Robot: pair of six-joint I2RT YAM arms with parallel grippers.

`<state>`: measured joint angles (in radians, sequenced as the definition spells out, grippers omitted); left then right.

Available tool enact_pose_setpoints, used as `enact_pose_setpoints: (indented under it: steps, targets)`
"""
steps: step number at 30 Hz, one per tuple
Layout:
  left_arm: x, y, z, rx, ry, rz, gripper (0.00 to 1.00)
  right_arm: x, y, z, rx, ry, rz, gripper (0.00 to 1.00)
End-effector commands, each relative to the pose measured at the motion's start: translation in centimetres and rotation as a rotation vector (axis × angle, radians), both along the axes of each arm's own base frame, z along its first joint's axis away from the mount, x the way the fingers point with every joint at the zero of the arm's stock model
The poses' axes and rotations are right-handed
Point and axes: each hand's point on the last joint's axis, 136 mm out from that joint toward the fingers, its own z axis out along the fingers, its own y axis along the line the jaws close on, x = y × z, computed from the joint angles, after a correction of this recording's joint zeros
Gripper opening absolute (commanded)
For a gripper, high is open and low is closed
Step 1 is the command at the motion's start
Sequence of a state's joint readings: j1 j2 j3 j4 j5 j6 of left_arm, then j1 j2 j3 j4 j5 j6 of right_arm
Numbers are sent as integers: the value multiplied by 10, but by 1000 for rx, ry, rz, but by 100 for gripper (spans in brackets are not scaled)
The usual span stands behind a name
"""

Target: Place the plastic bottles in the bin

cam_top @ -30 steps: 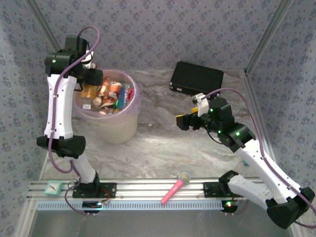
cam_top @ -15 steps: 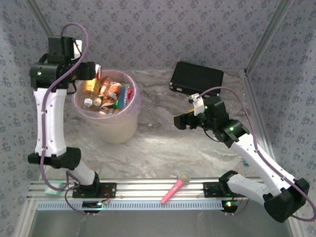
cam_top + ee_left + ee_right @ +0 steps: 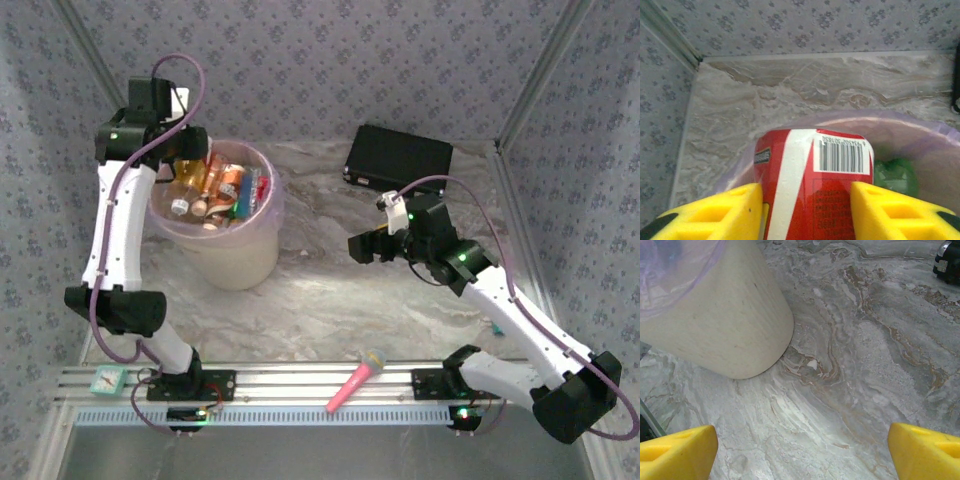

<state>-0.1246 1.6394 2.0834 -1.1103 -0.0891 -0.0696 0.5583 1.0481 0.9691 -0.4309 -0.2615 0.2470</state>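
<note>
Over the bin (image 3: pixel 240 255), the left end effector (image 3: pixel 807 200) is clenched on a red-labelled bottle (image 3: pixel 812 175). The bottle's long axis runs along the fingers and points down into the bin's mouth directly below, where other bottles (image 3: pixel 215 190) lie. Letting go should drop it inside. Well apart over the bench (image 3: pixel 850 365), the right end effector (image 3: pixel 802 440) hangs released and empty.

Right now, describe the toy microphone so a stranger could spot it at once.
Start at the metal rail along the table's near edge. Between the left arm's base and the right arm's base lies the toy microphone, slanted across the rail. Its pink handle and pale round head stand out from the grey metal.
</note>
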Motion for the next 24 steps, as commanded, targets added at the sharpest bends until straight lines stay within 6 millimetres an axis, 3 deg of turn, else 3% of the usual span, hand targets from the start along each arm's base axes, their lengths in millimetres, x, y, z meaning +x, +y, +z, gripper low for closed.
enact_pose_setpoints:
  steps: [1, 7, 14, 24]
  targets:
    - [-15, 1, -6, -10, 21, -8, 45, -2, 3, 4, 12, 2, 2, 90]
    - [-40, 1, -45, -27, 124, 0, 41, -2, 6, 5, 14, 1, 12, 90]
    - [-50, -11, -59, -73, 133, -11, 43, -2, 8, 6, 13, -3, 14, 90]
    - [-47, -64, -80, -136, 145, -100, 45, -1, 2, 10, 15, -13, -27, 89]
